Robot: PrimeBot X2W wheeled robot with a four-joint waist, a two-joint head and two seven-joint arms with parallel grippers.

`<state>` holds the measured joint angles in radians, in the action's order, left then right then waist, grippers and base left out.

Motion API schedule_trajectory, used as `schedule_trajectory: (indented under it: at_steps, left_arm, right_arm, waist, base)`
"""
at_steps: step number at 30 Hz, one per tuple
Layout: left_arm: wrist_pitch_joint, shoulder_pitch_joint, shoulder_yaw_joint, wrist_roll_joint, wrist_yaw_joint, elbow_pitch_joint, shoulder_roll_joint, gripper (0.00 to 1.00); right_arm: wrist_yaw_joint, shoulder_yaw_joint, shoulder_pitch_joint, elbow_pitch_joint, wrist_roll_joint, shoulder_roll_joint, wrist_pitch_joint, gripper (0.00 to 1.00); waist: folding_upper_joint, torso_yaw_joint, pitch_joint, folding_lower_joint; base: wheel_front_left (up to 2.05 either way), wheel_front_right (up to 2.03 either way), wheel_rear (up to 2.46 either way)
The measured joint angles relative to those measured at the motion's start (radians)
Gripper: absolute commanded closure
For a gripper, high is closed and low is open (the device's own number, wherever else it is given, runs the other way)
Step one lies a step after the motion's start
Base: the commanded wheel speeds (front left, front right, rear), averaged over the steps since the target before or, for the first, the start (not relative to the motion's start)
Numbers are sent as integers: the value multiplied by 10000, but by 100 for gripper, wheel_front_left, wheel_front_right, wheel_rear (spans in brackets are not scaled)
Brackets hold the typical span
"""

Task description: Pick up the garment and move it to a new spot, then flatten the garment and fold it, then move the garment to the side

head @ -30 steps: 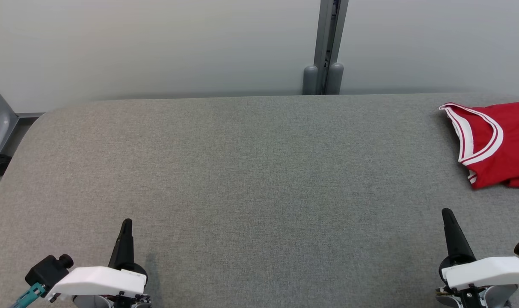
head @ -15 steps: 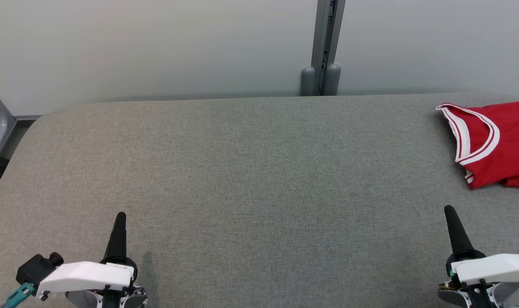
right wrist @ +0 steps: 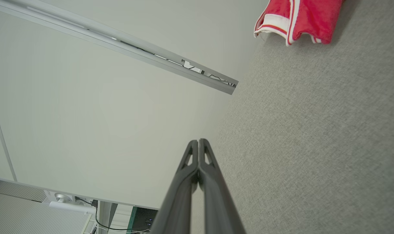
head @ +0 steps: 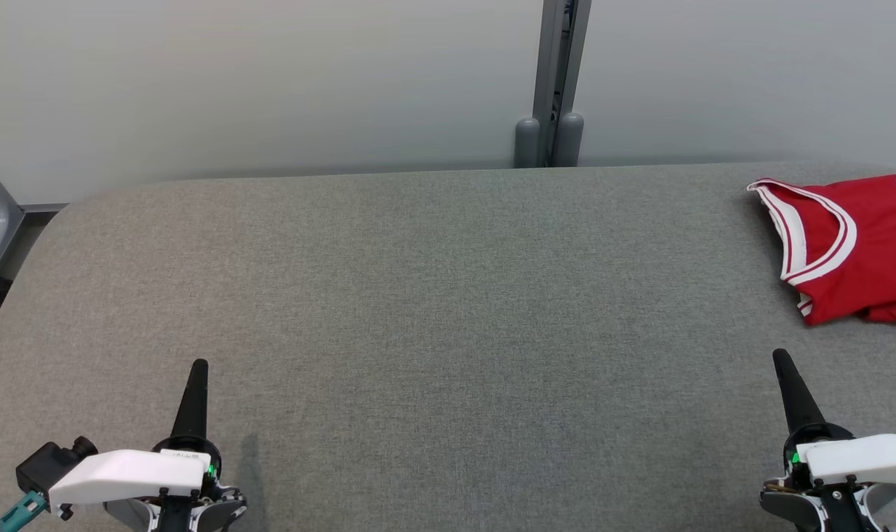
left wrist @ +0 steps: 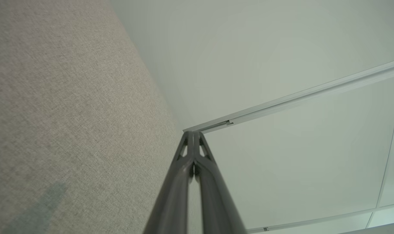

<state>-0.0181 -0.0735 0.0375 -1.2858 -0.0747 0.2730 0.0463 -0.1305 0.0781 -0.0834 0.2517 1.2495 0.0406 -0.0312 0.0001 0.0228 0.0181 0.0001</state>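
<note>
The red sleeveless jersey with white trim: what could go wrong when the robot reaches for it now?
1. The red sleeveless jersey with white trim lies at the far right of the grey fabric table, partly outside the head view, so a grasp may be misjudged.
2. The right gripper is shut; unopened, it would likely only push the cloth.

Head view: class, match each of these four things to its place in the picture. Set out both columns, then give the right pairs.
Column one:
1. red jersey
2. left hand
3. right hand
4. grey post

Column two:
A. lower right, shut
B. behind the far edge of the table
C. lower left, shut
D. lying at the table's far right

Pairs: 1-D; 2-C; 3-A; 4-B
</note>
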Motion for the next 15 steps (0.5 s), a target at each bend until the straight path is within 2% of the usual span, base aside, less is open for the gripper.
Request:
schedule_trajectory:
  at_steps: [15]
  left_arm:
    - [-343, -123, 268, -1112, -209, -81, 6, 100]
  right_arm:
    - [0, 117, -86, -19, 1266, 19, -301, 100]
  waist:
    - [0, -71, -47, 0]
  base:
    - [0, 0, 0]
